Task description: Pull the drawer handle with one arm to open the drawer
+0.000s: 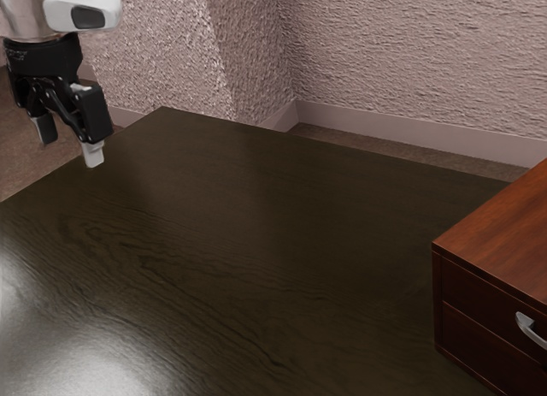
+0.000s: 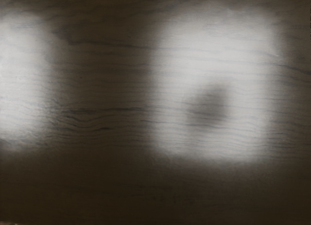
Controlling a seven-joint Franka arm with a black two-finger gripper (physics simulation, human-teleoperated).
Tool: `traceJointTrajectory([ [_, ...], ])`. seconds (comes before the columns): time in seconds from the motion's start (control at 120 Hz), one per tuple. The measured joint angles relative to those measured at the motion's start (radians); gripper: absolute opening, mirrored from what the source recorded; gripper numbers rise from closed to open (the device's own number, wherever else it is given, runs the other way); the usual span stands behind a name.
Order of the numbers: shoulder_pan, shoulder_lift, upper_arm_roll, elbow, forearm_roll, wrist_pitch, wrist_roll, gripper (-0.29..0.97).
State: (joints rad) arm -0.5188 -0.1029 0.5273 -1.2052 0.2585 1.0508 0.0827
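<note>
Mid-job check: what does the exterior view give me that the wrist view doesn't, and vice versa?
Exterior view: the open tool hanging high at the exterior view's left, the red-brown cabinet at the exterior view's right with its silver handle untouched, and the textured wall. Wrist view: close wood grain with bright glare patches and a dark blot. Both: the dark wooden table.
</note>
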Motion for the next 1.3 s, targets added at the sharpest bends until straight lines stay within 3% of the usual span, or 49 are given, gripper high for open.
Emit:
traceJointTrajectory([
  [0.192,0.002,-0.010,-0.009,0.011,-0.002,0.108,0.024,0.68],
  [0.292,-0.008,-0.019,-0.089,0.023,-0.014,0.137,0.036,0.68],
  [0.6,-0.019,-0.031,-0.201,-0.049,-0.021,0.260,0.173,0.68],
  [0.825,0.170,-0.111,-0.550,-0.207,-0.023,0.382,0.307,0.68],
  [0.908,0.233,-0.138,-0.636,-0.293,-0.044,0.442,0.357,0.68],
  [1.075,0.257,-0.238,-0.677,-0.466,-0.085,0.579,0.454,0.68],
  [1.3,0.225,-0.247,-0.742,-0.583,-0.103,0.741,0.557,0.68],
])
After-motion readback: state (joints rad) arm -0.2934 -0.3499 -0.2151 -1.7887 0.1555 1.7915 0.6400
